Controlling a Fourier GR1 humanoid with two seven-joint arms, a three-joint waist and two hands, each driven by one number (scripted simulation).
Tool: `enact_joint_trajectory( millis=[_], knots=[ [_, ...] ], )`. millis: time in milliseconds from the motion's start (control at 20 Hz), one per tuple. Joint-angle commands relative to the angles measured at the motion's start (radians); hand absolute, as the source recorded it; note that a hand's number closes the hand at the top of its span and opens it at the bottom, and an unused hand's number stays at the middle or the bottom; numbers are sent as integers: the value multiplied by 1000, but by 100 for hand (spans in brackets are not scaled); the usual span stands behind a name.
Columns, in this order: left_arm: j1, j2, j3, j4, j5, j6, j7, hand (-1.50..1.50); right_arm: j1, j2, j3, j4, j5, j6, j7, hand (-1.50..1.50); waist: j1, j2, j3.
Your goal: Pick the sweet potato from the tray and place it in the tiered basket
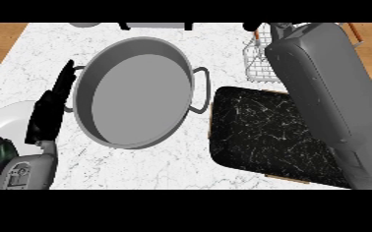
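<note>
Premises are a kitchen, on the evidence of a white marble-patterned counter with wood showing at its far corners. A large grey two-handled pan stands just right of the left hand; further right lie a dark marbled tray and a wire basket
</note>
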Motion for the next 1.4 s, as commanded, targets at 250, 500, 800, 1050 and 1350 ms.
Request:
enact_joint_trajectory(
  millis=[250,500,800,1050,1350],
  knots=[
    [22,9,10,11,11,-26,-13,0,-2,-139,-85,164,19,-21,-219,150,-1,-1,0],
    [35,4,16,-23,10,-14,-20,0,54,-148,-145,194,-50,-20,-332,150,-2,-1,0],
    [32,6,11,-7,-7,-15,-18,0,102,-150,-207,231,-122,-4,-426,150,-6,-2,0],
    [33,-6,2,-43,7,-24,0,0,65,-76,-334,380,-215,-28,-324,-150,9,2,1],
    [19,3,26,22,-1,-11,-54,0,105,-64,-373,373,-250,-137,-418,-150,1,2,0]
  ],
)
